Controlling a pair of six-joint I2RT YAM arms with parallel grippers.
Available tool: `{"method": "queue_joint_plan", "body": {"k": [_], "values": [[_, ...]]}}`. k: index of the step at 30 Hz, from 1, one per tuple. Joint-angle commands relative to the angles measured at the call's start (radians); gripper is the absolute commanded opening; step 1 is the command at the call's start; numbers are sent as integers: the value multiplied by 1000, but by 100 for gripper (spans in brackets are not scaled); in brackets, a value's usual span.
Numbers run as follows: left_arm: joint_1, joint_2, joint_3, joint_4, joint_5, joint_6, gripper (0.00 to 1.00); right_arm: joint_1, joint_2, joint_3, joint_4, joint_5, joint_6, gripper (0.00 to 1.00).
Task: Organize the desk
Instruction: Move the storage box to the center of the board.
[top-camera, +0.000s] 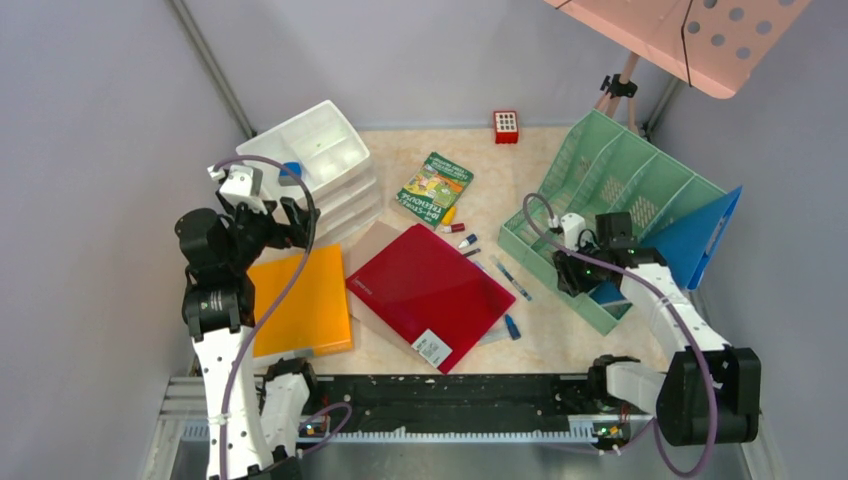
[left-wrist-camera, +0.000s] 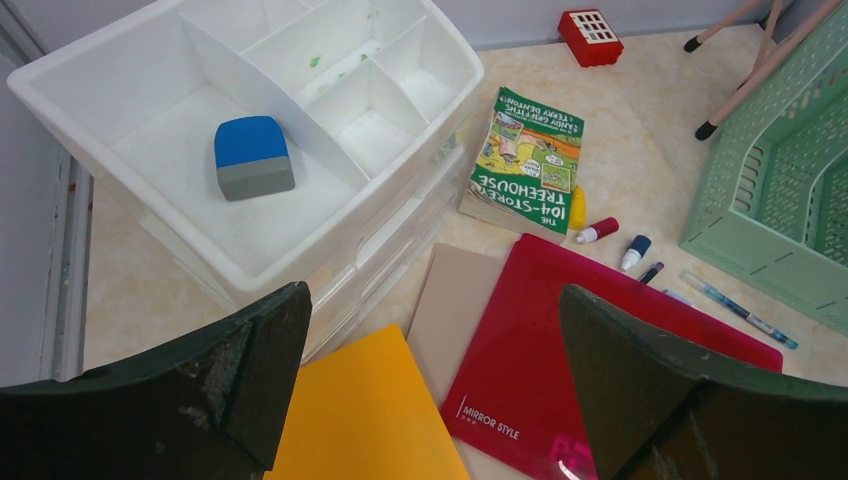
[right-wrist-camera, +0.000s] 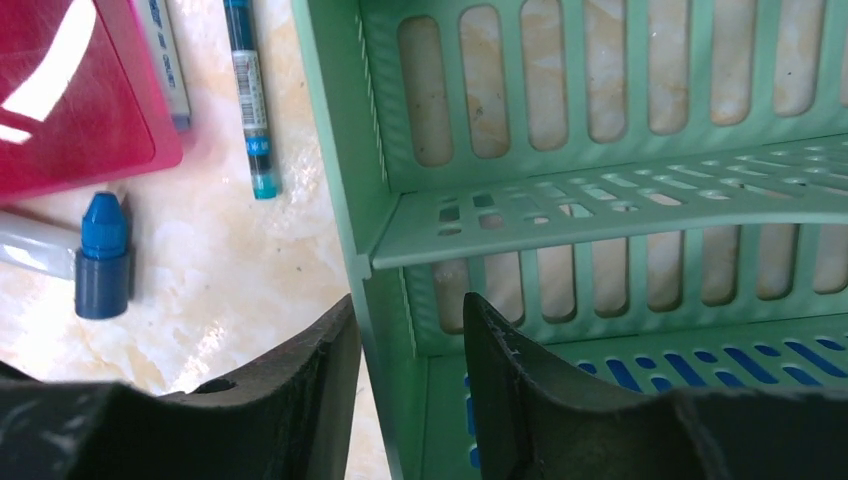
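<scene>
The desk is a beige mottled top strewn with stationery. A red folder lies at its middle over a beige sheet, and an orange folder lies to its left. My left gripper hangs open above the orange folder's far corner, beside the white drawer unit, with nothing between its fingers. My right gripper straddles the near front wall of the green mesh rack. Its jaws are narrowed, with a gap still showing on the inner side.
A blue-and-grey eraser lies in the drawer unit's top tray. A green paperback, small markers, a teal pen and a blue-capped marker lie around the red folder. A red block sits at the back. A blue folder leans at the rack.
</scene>
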Motion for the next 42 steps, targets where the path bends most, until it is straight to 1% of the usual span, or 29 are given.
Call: {"method": "queue_joint_plan", "body": {"k": [1, 9, 13, 20, 26, 30, 33, 35, 37, 40, 41, 42], "values": [[7, -11, -8, 54, 16, 7, 99, 7, 20, 73, 36, -21, 74, 39], [7, -19, -25, 62, 12, 11, 99, 29, 98, 120, 53, -95, 88, 23], [8, -19, -28, 62, 10, 11, 99, 75, 137, 139, 69, -91, 86, 13], [9, -13, -28, 65, 14, 11, 99, 129, 190, 183, 89, -51, 69, 1], [6, -1, -33, 70, 43, 14, 99, 148, 233, 227, 100, -44, 52, 0], [2, 23, -27, 55, 59, 67, 99, 179, 248, 235, 89, -55, 21, 0], [0, 37, -26, 28, 78, 105, 99, 231, 235, 214, 85, -26, -19, 0], [-6, 44, -27, -2, 123, 163, 99, 251, 225, 198, 86, -4, -39, 0], [-18, 51, -31, -50, 171, 251, 99, 256, 220, 192, 85, 16, -60, 0], [-56, 51, -47, -110, 154, 372, 99, 255, 215, 196, 82, 61, -72, 0], [-73, 51, -54, -121, 128, 399, 99, 255, 211, 200, 78, 71, -72, 3], [-89, 52, -60, -130, 98, 416, 99, 255, 207, 208, 73, 75, -70, 10]]}}
